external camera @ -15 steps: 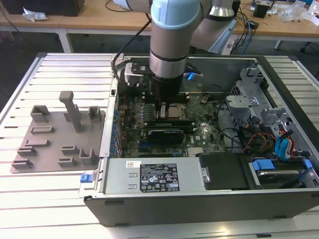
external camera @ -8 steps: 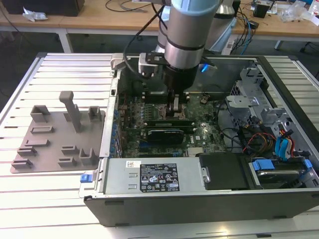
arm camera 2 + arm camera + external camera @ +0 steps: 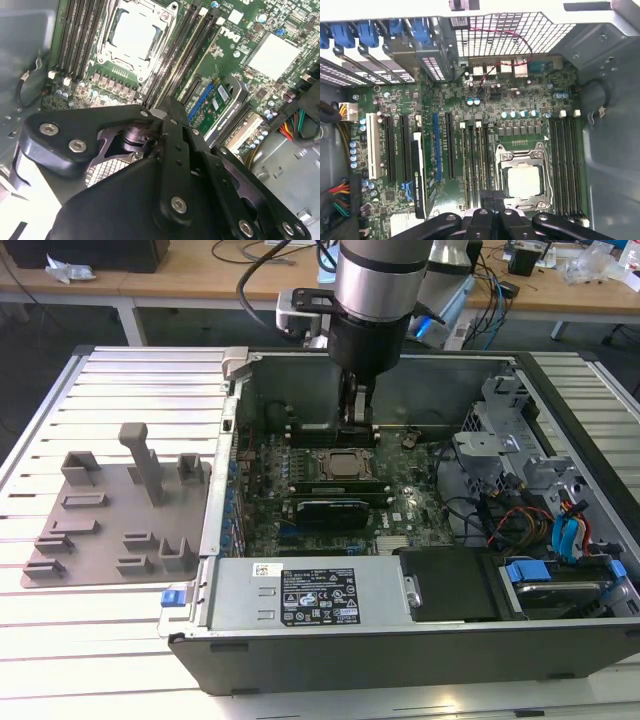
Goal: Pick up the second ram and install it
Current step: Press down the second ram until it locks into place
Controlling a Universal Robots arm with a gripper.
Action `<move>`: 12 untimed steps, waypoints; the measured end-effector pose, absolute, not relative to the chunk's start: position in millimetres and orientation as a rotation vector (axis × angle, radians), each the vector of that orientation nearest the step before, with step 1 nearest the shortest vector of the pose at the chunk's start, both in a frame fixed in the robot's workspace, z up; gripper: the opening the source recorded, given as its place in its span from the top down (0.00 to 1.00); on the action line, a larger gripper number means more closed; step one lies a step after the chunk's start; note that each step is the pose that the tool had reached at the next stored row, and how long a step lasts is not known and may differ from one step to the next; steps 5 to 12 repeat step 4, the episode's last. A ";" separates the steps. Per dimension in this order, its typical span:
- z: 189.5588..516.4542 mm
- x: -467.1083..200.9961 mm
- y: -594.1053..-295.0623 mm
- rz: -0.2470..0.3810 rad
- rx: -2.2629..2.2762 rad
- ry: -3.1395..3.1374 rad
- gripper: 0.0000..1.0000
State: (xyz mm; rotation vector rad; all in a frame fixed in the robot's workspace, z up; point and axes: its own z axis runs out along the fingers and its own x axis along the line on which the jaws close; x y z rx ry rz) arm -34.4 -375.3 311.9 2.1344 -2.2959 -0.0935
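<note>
Second ram (image 3: 483, 165) — thin, dull green-grey stick — seemingly stands in long black motherboard slots (image 3: 470, 165) on the near side of the square metal CPU socket (image 3: 340, 464), under the black gripper (image 3: 492, 200). Jaws: cannot tell. Best pressed straight down, evenly at both ends.

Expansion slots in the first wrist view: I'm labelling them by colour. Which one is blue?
The blue slot, between black slots; the white slot stands apart.

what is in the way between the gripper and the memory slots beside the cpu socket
Nothing visible. In the first wrist view the gripper hangs directly over the memory slots beside the CPU socket, and no cable or card crosses them. I cannot tell whether it holds the second ram.
</note>
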 end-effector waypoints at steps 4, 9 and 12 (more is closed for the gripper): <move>312.1 -34.4 -375.3 -0.094 2.134 -2.296 0.89; 312.1 -34.4 -375.3 -0.094 2.134 -2.296 0.89; 312.1 -34.4 -375.3 -0.094 2.134 -2.296 0.89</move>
